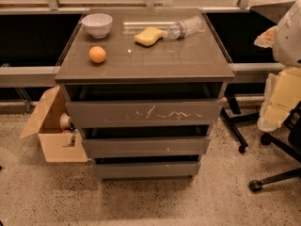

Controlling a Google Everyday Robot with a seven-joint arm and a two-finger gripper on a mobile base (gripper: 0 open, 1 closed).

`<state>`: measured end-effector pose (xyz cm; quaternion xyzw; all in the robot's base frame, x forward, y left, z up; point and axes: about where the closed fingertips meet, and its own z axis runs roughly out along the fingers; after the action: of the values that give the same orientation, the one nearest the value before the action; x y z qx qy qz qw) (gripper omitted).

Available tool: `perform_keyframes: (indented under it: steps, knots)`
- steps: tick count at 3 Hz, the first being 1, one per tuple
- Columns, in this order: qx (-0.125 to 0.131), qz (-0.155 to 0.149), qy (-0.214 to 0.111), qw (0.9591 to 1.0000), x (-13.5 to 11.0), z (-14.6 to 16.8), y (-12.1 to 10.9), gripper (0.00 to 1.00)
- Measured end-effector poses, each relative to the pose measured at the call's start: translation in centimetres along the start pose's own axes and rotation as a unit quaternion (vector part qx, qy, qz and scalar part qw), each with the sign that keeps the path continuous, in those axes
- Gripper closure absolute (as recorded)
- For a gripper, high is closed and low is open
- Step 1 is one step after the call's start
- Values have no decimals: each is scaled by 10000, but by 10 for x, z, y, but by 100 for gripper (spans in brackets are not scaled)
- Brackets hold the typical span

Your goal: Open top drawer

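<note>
Floor: speckled pale stone, running under and in front of everything else.
Surface: grey-brown glossy top of a three-drawer cabinet, carrying four small things.
Top drawer: directly under the surface's front edge, the tallest of the three fronts, handleless, with white scratches across the middle of its face; a dark gap shows between its upper edge and the surface.
Lower drawers: middle drawer and bottom drawer, shorter grey fronts stacked below, each with a dark gap above it.
Cardboard box: on the floor, touching the cabinet's left side, flaps open, small items inside too hidden to name.
Chair base: black legs and castors on the floor, right of the cabinet.
Bottle: clear plastic, lying on its side near the back right corner.
Sponge: yellow, near the back edge, touching the bottle's cap end.
Bowl: white, upright, at the back left corner.
Orange: near the left edge, in front of the bowl and apart from it.
Pincer: at the right edge of the camera's view, so its opening cannot be told.
</note>
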<state>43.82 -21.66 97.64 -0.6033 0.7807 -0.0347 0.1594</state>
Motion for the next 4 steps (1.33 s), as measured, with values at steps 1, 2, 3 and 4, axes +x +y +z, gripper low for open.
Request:
perform_keyframes:
  steps: [1,2,3,4]
  knots:
    - [34,-38,-28,10000,-1,1,0,0]
    - [94,-340,-162,9992,-7,22,4,0]
    - [-18,-649,-555,9963,-12,61,10,0]
    - [-279,-829,-1011,9910,-22,104,12,0]
